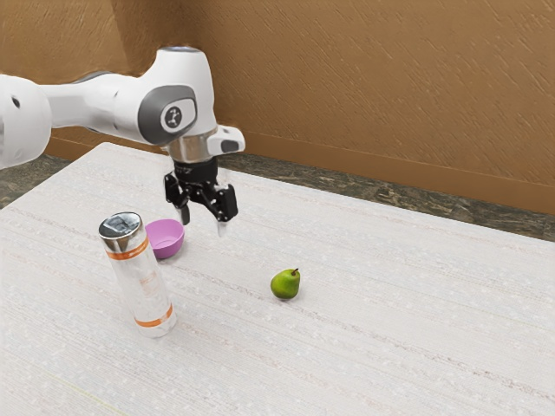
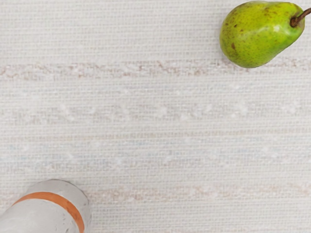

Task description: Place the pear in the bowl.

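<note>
Counter (image 1: 390, 347) carries all. Bottle (image 1: 143, 290) left of frame, bowl (image 1: 166, 239) partly behind; can't tell if they touch. Fingers (image 1: 226, 206) well apart, empty, upper left of centre in the exterior view. Pear (image 1: 285, 284) just below centre there, on the counter. Should be lightish, firm, smooth, bruisable: grip across the fat body, off the taper. Exterior view gives bowl and fingers; wrist view gives brown specks and stem (image 2: 300, 17) detail.

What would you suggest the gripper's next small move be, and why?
Probably ease the open gripper across toward the pear before lowering: it hangs empty above the table, while the pear rests off to the exterior view's right, outside the bowl.
</note>
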You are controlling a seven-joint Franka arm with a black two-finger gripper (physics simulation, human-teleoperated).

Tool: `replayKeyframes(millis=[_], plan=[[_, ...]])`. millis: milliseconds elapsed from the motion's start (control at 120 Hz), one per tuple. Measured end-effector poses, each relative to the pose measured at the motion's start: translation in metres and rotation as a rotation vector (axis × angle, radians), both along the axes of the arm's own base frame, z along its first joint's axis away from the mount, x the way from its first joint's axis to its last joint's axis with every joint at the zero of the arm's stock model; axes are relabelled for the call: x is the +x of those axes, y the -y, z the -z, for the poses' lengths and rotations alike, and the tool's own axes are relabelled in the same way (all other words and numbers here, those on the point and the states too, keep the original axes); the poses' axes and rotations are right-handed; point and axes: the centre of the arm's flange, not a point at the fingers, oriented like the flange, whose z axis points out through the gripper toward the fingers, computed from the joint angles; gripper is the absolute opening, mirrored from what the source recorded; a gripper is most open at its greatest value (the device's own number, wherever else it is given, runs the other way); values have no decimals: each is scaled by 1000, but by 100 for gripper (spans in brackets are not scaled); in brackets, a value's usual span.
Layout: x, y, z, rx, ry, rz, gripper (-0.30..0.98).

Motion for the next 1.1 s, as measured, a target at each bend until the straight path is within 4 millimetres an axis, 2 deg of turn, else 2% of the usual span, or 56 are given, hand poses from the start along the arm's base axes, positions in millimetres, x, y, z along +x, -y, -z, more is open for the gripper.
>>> replayKeyframes(millis=[92,375,483,567,758,1025,1100], plan=[[1,15,25,1,16,13,67],[25,64,73,-44,108,45,67],[32,73,81,-50,124,70,67],[48,82,83,-52,148,89,67],[68,100,118,-75,133,106,67],[72,105,151,-76,100,125,67],[76,106,155,-74,102,132,67]])
